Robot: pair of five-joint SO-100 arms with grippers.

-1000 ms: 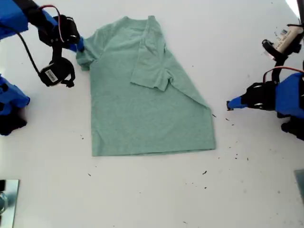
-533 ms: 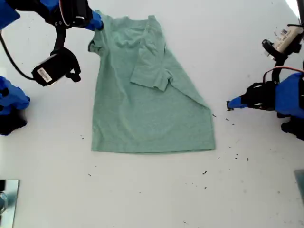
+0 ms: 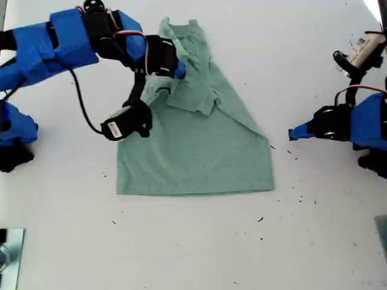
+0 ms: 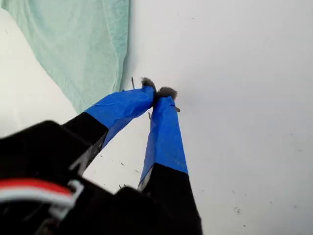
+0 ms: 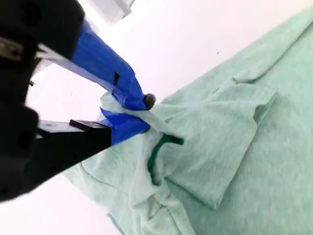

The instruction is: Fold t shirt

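Observation:
The pale green t shirt (image 3: 199, 145) lies flat on the white table with its neck at the far side. One sleeve is folded in over its body. My second gripper (image 3: 179, 71) is shut on the other sleeve and shoulder fabric and holds it lifted over the shirt's upper middle. In the second wrist view the blue fingertips (image 5: 138, 100) pinch bunched green cloth of the t shirt (image 5: 234, 147). My first gripper (image 3: 292, 134) rests shut and empty on the table, just off the shirt's edge on the exterior view's right. Its closed tips (image 4: 157, 93) sit beside the t shirt (image 4: 83, 44).
The second arm's camera module (image 3: 124, 124) hangs over the shirt's edge on the exterior view's left. A black and white device (image 3: 361, 54) stands at the exterior view's upper right. A metal object (image 3: 9, 251) lies at its lower left. Dark specks (image 3: 261, 219) dot the table.
My second gripper has carried the pinched sleeve from the shirt's outer edge in over the shirt's body, towards the exterior view's right. The first arm has stayed still.

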